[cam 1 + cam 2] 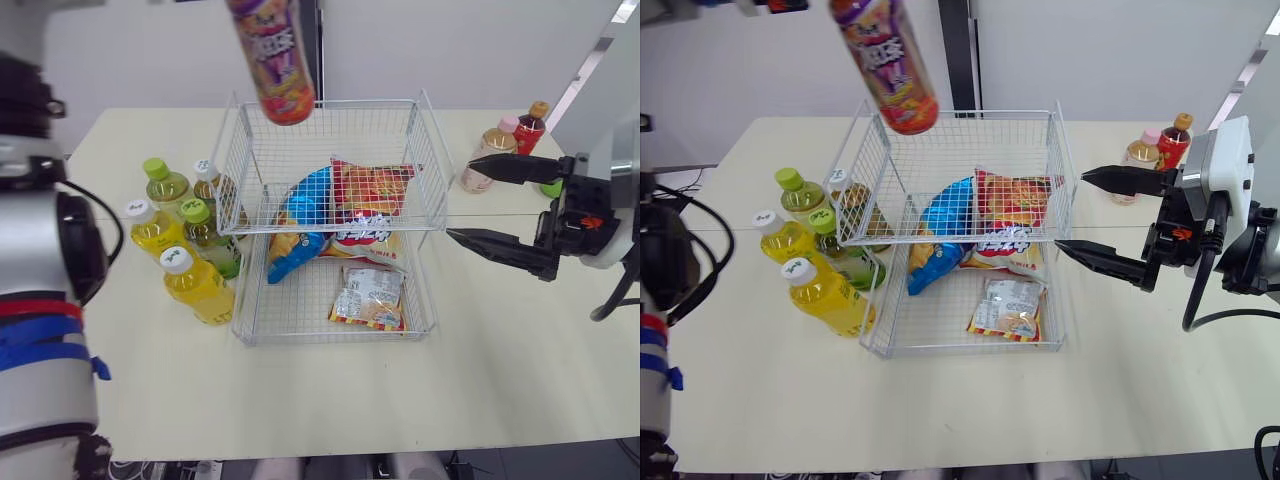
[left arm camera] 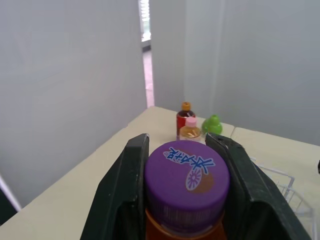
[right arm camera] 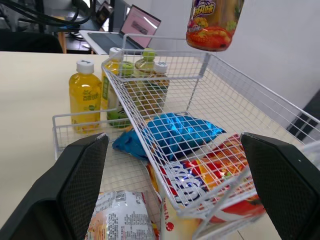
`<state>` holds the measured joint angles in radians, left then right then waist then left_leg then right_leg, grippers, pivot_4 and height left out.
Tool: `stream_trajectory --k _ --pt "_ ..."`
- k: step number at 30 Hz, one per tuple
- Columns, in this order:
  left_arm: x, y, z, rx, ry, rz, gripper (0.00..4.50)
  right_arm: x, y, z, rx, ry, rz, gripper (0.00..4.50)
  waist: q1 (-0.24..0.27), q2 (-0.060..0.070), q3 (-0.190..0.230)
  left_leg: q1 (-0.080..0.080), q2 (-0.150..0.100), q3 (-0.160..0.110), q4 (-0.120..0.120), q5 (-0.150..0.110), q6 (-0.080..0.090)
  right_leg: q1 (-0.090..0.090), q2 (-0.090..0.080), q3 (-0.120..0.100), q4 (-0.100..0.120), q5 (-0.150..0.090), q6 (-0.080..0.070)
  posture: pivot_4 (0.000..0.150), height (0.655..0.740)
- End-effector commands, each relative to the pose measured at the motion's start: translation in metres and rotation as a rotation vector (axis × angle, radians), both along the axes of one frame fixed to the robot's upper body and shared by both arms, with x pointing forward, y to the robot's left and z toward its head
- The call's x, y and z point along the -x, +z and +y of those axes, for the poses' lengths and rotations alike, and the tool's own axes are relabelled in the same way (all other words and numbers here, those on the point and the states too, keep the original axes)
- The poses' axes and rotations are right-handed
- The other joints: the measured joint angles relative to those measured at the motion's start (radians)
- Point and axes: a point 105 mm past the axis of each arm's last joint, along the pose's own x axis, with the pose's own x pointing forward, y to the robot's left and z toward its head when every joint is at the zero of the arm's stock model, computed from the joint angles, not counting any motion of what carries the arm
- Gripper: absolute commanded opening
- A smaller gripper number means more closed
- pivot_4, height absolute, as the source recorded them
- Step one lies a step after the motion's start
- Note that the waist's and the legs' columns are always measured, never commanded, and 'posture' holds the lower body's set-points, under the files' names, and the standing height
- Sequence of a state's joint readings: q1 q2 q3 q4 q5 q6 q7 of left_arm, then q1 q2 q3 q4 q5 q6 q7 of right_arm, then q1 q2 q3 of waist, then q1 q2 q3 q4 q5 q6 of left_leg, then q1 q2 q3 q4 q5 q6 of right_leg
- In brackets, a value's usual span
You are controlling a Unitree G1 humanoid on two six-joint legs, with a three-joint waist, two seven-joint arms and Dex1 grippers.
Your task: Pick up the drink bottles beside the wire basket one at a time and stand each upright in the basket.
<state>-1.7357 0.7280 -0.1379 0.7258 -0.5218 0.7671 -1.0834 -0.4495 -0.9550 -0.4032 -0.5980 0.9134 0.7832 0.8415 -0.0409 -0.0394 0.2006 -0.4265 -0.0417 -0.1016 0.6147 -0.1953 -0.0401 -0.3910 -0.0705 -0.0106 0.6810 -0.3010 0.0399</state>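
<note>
- The bench (image 1: 500, 360) fills most of the head views, pale and flat.
- The wire basket (image 1: 330, 102) sits at frame centre, with snack bags (image 1: 365, 190) covering much of its floor. The rear left corner looks free.
- A cluster of yellow and green bottles (image 1: 157, 232) stands upright at centre left, just beside the basket's left wall. Two more bottles (image 1: 530, 125) stand at upper right, apart from the basket.
- The purple-capped bottle (image 1: 272, 60) hangs at top centre. Its long axis is close to vertical, leaning slightly, and its base is above the basket's rear left corner. A mostly straight descent should land it upright there, clear of the bags.
- The left claw (image 2: 182, 165) is pinching this bottle by its cap, one finger on each side.
- The right claw (image 1: 462, 200) is at centre right, spread wide with nothing in it, its tips pointing at the basket's right wall. It is the nearer one to the upper-right pair.
</note>
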Motion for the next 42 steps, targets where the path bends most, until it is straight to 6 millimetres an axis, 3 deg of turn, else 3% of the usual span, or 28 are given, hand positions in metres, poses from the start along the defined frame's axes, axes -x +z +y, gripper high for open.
stream_trajectory --k 1,5,12,20,26,27,32,36,42 --pt "0.000 0.014 -0.022 0.018 -0.059 -0.100 1.39 0.004 0.011 -0.003 -0.021 -0.074 -0.083 4.50 -0.003 0.001 0.000 0.000 0.000 0.001 0.000 0.000 0.000 0.000 0.000 0.001 0.000 0.000 0.000 0.150 0.7400" --pt "-0.018 -0.004 -0.053 0.020 -0.094 -0.089 1.39 0.003 0.011 -0.006 -0.046 -0.148 -0.100 4.50 -0.001 0.001 0.000 0.000 0.000 0.000 0.002 0.000 0.000 0.000 0.000 0.000 0.001 0.000 0.000 0.150 0.7400" --pt "-0.039 -0.028 -0.083 0.017 -0.091 -0.104 1.39 0.007 0.006 -0.007 -0.065 -0.204 -0.096 4.50 0.002 0.001 0.001 -0.005 -0.001 0.000 0.011 -0.002 0.004 -0.001 0.000 0.000 0.002 0.000 0.001 0.150 0.7400" --pt "-0.049 -0.049 -0.106 0.009 -0.083 -0.075 1.39 0.007 0.004 -0.008 -0.067 -0.221 -0.093 4.50 0.011 0.001 0.001 -0.005 -0.002 0.000 0.014 -0.002 0.004 0.001 -0.001 0.000 0.002 0.002 0.004 0.150 0.7400" --pt "-0.050 -0.058 -0.112 0.010 -0.109 -0.033 1.39 0.007 0.003 -0.008 -0.066 -0.221 -0.091 4.50 0.010 0.001 0.001 -0.005 -0.002 0.000 0.014 -0.002 0.004 0.001 -0.001 0.000 0.002 0.002 0.004 0.150 0.7400" --pt "-0.051 -0.058 -0.111 0.003 -0.099 -0.035 1.95 0.007 0.002 -0.008 -0.064 -0.222 -0.091 4.50 0.010 0.001 0.001 -0.005 -0.002 0.000 0.015 -0.002 0.004 0.001 -0.001 0.000 0.002 0.002 0.004 0.150 0.7400" --pt "-0.045 -0.049 -0.105 -0.003 -0.128 -0.055 3.14 0.007 0.001 -0.008 -0.057 -0.224 -0.089 4.50 0.010 0.001 0.001 -0.005 -0.002 0.000 0.015 -0.002 0.004 0.001 -0.001 0.000 0.003 0.002 0.004 0.150 0.7400" --pt "-0.039 -0.042 -0.094 -0.022 -0.153 -0.074 4.43 0.006 0.002 -0.009 -0.053 -0.222 -0.088 4.50 0.008 0.001 0.001 -0.005 -0.002 0.000 0.015 -0.002 0.004 0.001 -0.001 0.000 0.004 0.002 0.004 0.150 0.7400" --pt "-0.024 -0.034 -0.044 -0.107 -0.159 -0.088 4.48 0.006 0.001 -0.009 -0.016 -0.187 -0.062 4.50 -0.006 0.002 0.001 -0.005 -0.002 0.000 0.015 -0.002 0.004 0.000 0.000 0.001 0.005 0.002 0.004 0.150 0.7400"
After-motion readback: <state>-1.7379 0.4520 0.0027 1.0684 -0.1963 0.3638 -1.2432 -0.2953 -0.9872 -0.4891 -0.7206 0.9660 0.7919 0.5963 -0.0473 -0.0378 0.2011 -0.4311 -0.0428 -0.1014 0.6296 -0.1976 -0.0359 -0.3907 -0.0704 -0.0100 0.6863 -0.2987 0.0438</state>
